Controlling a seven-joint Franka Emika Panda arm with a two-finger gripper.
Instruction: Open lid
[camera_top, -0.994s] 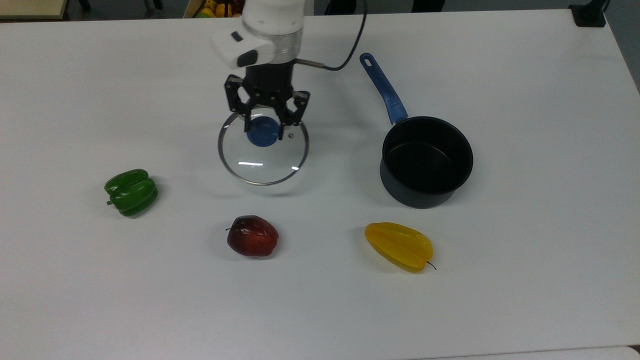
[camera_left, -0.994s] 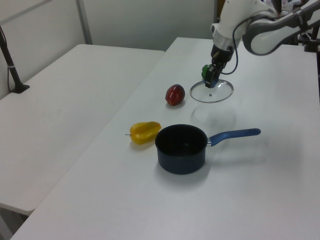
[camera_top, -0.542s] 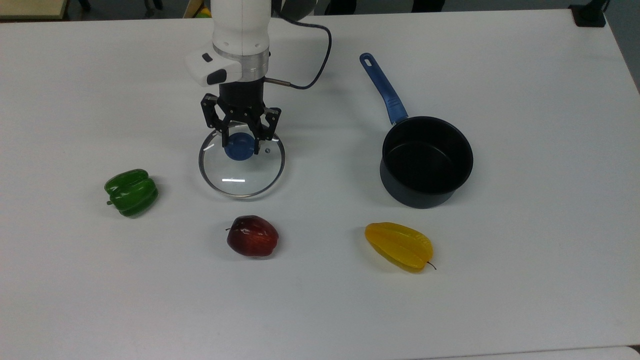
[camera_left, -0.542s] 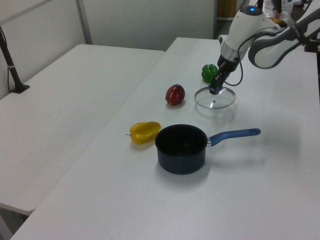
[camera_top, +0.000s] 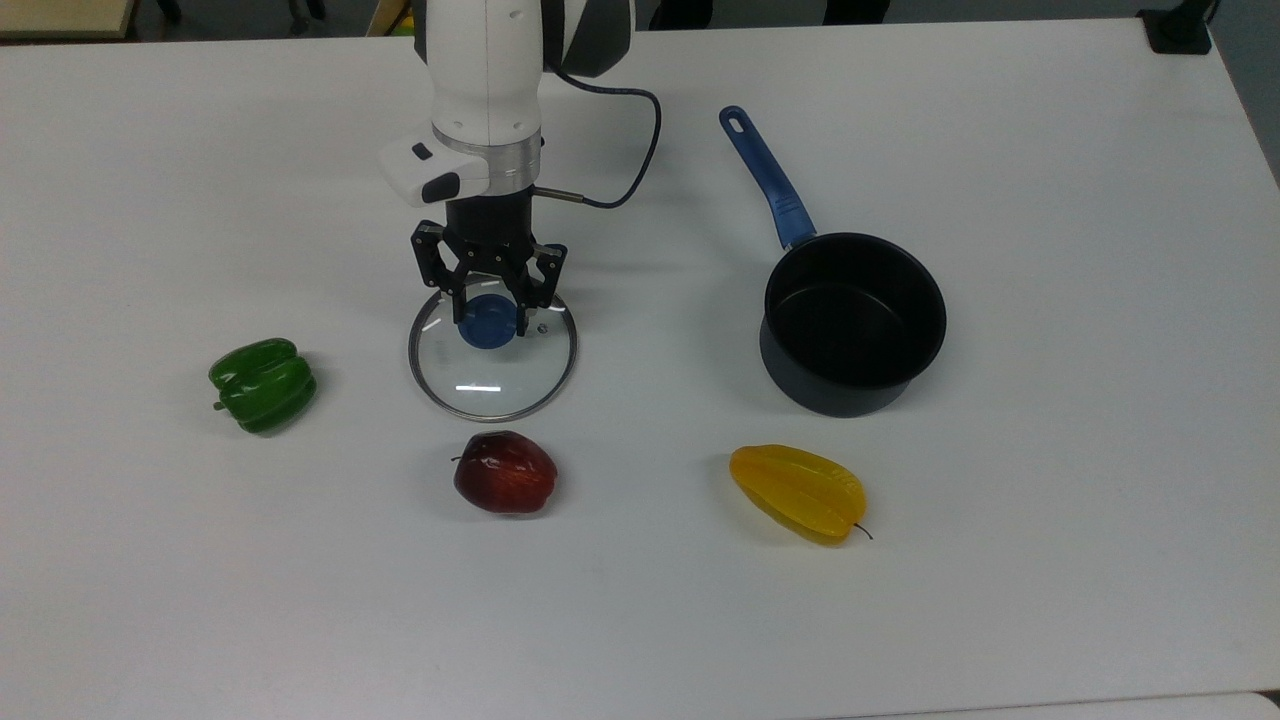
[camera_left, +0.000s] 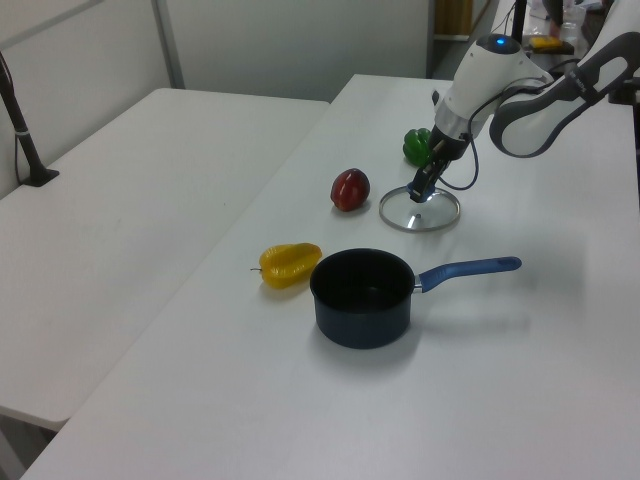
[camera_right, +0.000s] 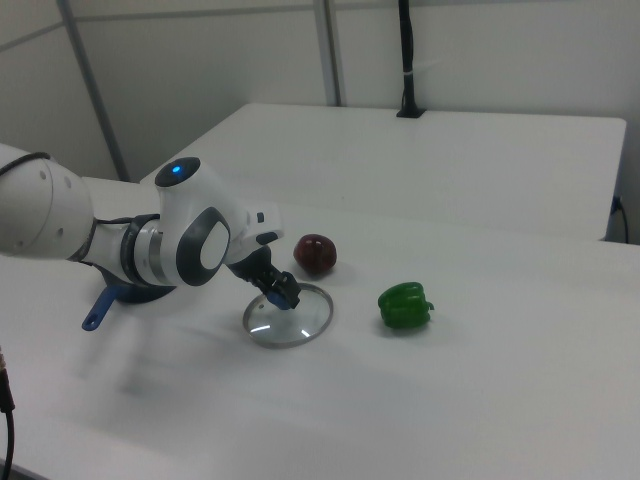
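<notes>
My hand (camera_top: 489, 312) is opening around the blue knob (camera_top: 487, 325) of the lid (camera_top: 492, 378), which lies flat on the bench (camera_top: 1050, 250) directly under it, well apart from the pot (camera_top: 852, 322).

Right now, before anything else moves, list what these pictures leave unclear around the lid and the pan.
- The lid: its lettering is too small to read in the top view.
- The knob: the tool covers its upper edge in the top view.
- The saucepan: in the right view the arm hides the bowl; part of the blue handle shows.
- The green pepper: partly behind the arm in the left view.
</notes>
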